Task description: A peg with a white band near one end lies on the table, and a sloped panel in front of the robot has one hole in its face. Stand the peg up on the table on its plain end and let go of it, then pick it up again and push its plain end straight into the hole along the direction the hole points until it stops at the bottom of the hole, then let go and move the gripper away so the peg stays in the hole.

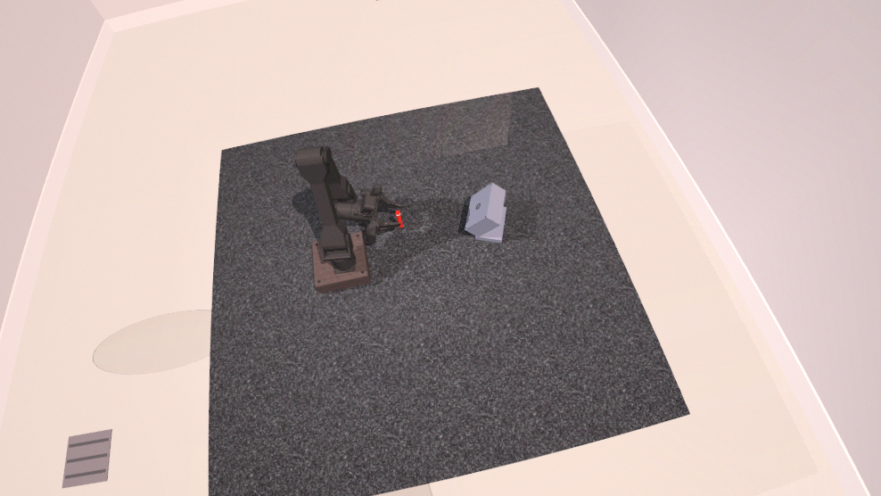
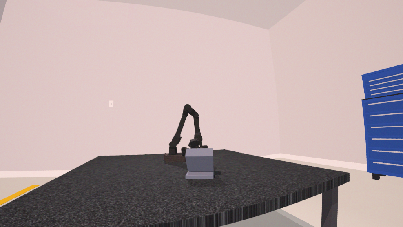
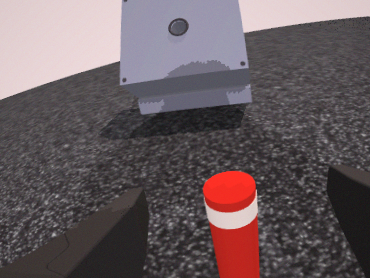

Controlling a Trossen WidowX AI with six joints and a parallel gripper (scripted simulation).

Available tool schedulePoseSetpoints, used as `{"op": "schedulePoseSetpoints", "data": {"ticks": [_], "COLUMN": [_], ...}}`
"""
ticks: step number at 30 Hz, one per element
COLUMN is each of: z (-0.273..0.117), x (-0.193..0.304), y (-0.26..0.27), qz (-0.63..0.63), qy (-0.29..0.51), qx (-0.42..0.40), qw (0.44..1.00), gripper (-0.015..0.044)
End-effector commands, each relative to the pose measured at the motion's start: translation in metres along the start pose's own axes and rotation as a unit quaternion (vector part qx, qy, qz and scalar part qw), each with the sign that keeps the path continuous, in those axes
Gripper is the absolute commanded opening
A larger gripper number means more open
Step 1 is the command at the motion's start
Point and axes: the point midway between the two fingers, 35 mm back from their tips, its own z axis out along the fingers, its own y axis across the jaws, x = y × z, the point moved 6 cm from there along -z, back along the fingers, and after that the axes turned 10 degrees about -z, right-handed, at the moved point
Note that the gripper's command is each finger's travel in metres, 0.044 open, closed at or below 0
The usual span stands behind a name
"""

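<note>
The red peg stands upright on the table, with its white-banded end at the top. Its foot is below the edge of the wrist view. My gripper is open, with one finger on each side of the peg. In the wrist view a gap shows between the peg and each finger. The grey-blue sloped panel stands beyond the peg, its face toward the robot. Its round hole is empty. In the exterior view the panel hides the peg and fingertips.
The arm's wooden base stands on the dark speckled table. The panel is on a low foot a short way in front of the peg. A blue drawer cabinet stands off the table.
</note>
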Motion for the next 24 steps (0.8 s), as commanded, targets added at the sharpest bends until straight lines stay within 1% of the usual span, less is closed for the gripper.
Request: {"op": "schedulePoseSetpoints", "data": {"ticks": [1,3,9,11,17,22,24], "z": [0.0,0.0,0.0,-0.001,-0.013,-0.023,-0.025], "x": [0.0,0.0,0.0,-0.007,-0.076,-0.14,-0.156], "y": [0.0,0.0,0.0,0.002,0.011,-0.007,-0.016], "qz": [0.0,0.0,0.0,0.0,0.001,0.001,0.001], "qy": [0.0,0.0,0.0,0.0,0.0,0.0,0.0], "qx": [0.0,0.0,0.0,0.0,0.0,0.0,0.0], "qw": [1.0,1.0,1.0,1.0,1.0,1.0,1.0], "gripper": [0.0393,0.044,0.044,0.044,0.044,0.044,0.044]}}
